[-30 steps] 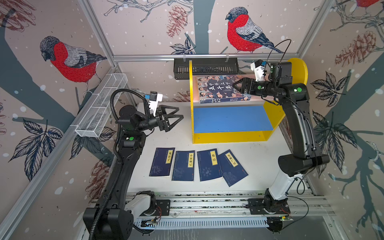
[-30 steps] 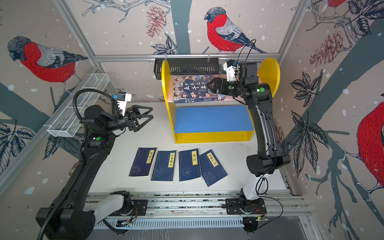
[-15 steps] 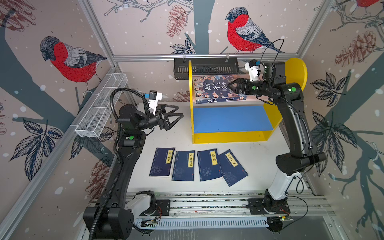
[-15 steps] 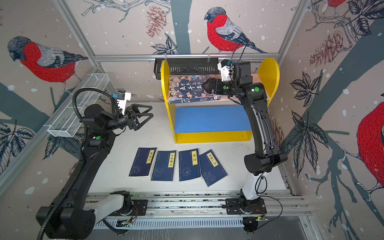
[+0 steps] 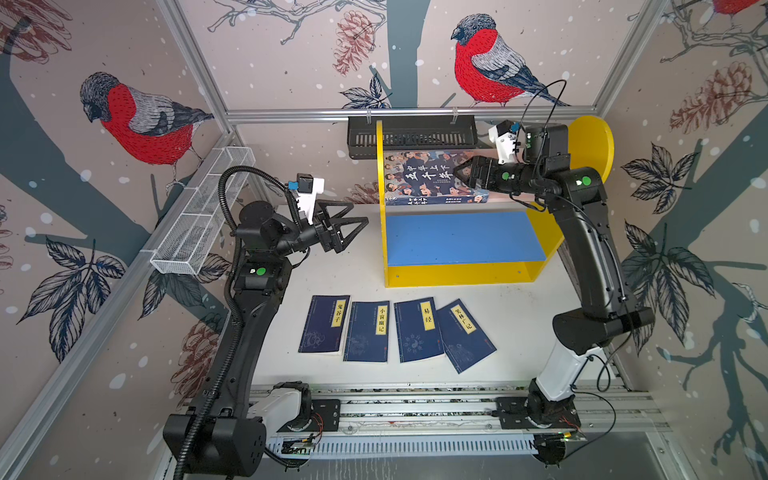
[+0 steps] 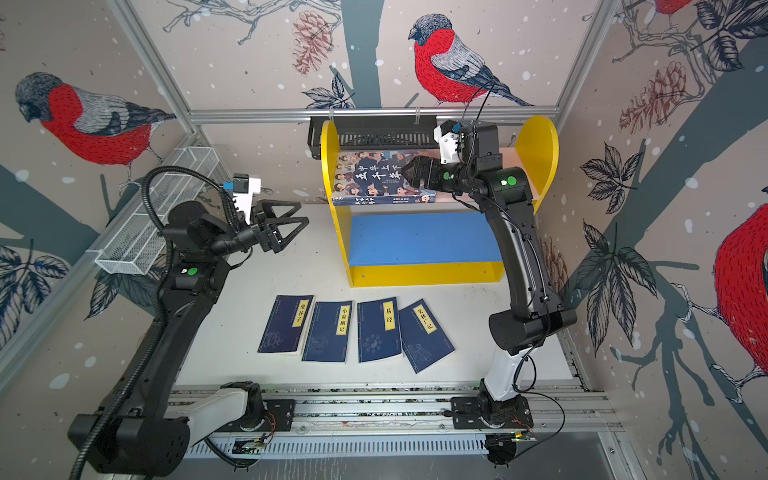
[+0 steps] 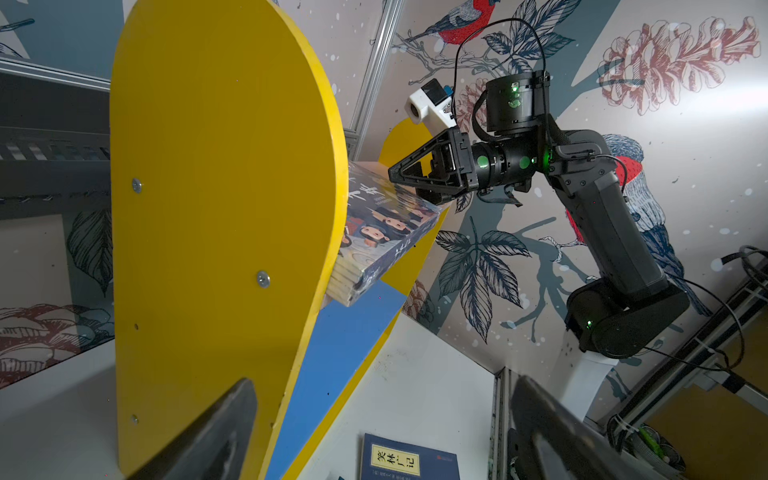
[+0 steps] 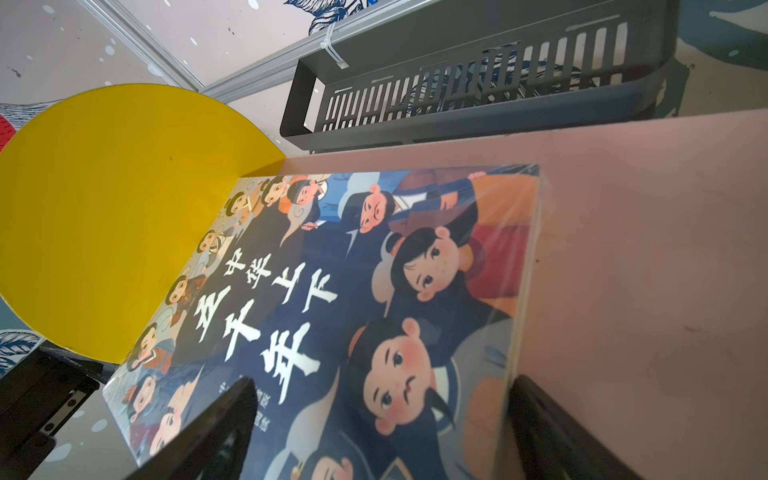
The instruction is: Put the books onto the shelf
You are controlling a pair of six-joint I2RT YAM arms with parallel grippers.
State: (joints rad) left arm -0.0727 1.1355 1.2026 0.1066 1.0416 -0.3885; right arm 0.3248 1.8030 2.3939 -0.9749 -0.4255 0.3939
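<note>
Navy paperbacks [image 5: 395, 332]: four lay flat in a row on the table [image 5: 523, 328]; thin, light, probably floppy; take by an edge.
Big book [image 5: 432, 178]: lay flat on the shelf's [image 5: 457, 276] pink board [image 8: 644, 249]; stiff, heavy, glossy wrap likely slippery.
Right claw [image 5: 459, 172]: stood spread wide over its right end, empty.
Left claw [image 5: 359, 214]: stood wide, empty, beside shelf, apart from paperbacks.

left gripper [image 5: 360, 214] spread wide, raised; right gripper [image 5: 457, 174] spread, outstretched

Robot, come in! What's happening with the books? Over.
Left pincer open, right pincer open over big book on pink board. Four navy books on table. Nothing blocking.
</note>
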